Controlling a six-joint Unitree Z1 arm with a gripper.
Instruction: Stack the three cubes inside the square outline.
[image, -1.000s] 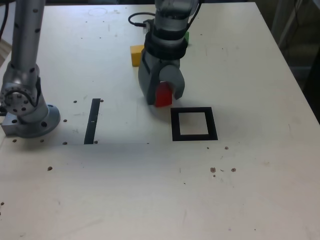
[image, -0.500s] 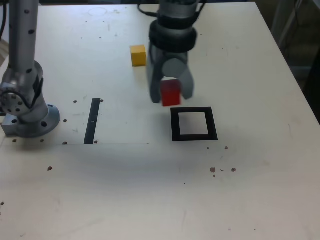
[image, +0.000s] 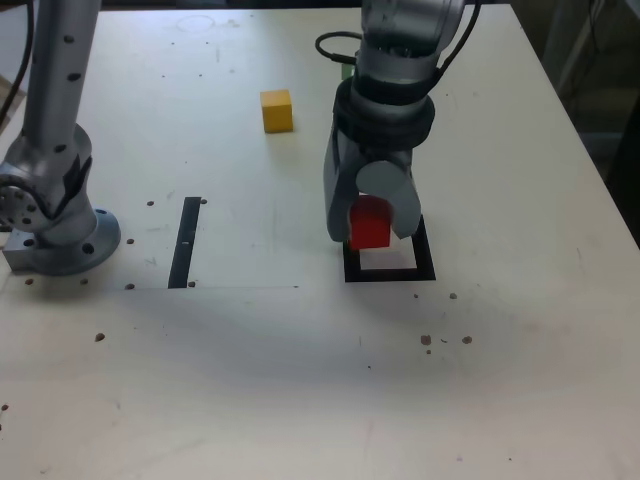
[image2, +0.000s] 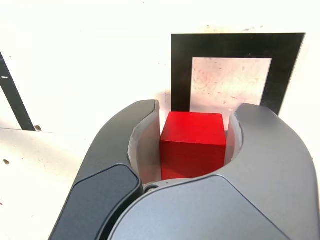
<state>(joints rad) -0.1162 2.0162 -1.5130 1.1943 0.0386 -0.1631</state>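
The white table carries everything, with the arm's grey base standing well off from the pincer toward the exterior view's left. The pincer hangs from the arm, pointing down, its jaws drawn in and clamped on the red cube, one jaw against each side face; the wrist view shows the red cube seated snugly between the two curved grey fingers. The square outline lies directly beneath and just ahead of the pincer, its pale centre partly covered by the cube. A straight black strip lies well apart, toward the base. The yellow cube sits apart, behind the pincer. A sliver of green peeks from behind the arm.
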